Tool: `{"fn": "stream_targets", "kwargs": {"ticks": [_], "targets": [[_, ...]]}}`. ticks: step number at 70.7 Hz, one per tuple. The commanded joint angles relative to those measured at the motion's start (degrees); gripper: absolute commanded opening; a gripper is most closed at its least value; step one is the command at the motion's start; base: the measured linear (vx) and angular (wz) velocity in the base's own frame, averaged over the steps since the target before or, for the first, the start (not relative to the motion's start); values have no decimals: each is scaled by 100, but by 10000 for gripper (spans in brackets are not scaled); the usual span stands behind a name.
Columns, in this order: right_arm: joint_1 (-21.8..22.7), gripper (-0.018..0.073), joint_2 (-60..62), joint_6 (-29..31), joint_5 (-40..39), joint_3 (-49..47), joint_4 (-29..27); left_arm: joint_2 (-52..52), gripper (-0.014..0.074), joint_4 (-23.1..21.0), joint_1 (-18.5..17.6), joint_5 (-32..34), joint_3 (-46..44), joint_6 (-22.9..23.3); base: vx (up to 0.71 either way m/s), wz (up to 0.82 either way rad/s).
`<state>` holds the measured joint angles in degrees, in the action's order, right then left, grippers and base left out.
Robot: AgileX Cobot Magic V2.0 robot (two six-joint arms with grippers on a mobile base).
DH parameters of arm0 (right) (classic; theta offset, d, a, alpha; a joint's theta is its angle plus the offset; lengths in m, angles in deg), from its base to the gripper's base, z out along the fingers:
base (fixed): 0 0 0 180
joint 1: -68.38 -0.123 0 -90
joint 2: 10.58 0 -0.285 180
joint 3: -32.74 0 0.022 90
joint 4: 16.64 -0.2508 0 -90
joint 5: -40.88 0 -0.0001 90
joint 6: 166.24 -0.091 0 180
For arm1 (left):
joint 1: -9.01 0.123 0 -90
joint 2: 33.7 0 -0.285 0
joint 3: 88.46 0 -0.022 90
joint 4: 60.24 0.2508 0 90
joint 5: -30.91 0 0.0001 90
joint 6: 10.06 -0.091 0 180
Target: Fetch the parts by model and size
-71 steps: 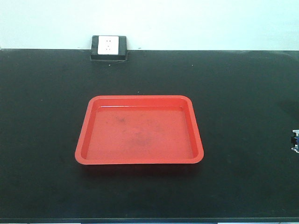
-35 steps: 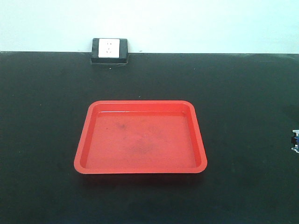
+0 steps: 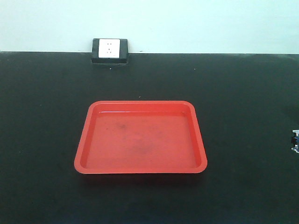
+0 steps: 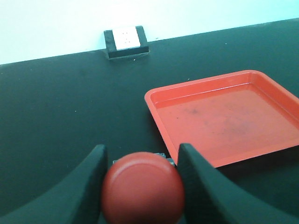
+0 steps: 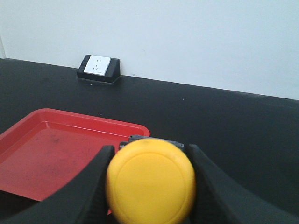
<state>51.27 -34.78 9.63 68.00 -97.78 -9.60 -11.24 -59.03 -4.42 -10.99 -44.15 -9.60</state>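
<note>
Left wrist view: left gripper clamped on the red switch, round mushroom cap facing the camera, a dark finger pressed to each side, a sliver of grey base just behind the cap. Beyond and to the right, red tray flat on the black worktop, apart from the switch; socket box at the far edge against the pale wall

Right wrist view: right gripper closed likewise on the yellow switch, cap filling the gap between both fingers, dark base peeking out above it. Tray's near corner off to the left, not touching

Exterior front-facing view: tray in mid-worktop, long sides running left to right, faint dark smudges on its floor. At the right border, a small blue-and-white item, cut off, too little visible to name
</note>
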Motion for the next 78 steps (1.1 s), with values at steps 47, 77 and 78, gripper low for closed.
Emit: {"fn": "stream_targets", "kwargs": {"ticks": [47, 77, 78], "targets": [[3, -5, -86, 40, -489, -153, 60, 88, -6, -24, -15, 483, -134, 31, 0, 0], [3, -5, -87, 40, -482, -153, 60, 167, -6, -446, -15, 529, -179, 43, 0, 0], [3, -5, -87, 40, -487, -153, 60, 217, -6, -502, -15, 516, -223, 43, 0, 0]]}}
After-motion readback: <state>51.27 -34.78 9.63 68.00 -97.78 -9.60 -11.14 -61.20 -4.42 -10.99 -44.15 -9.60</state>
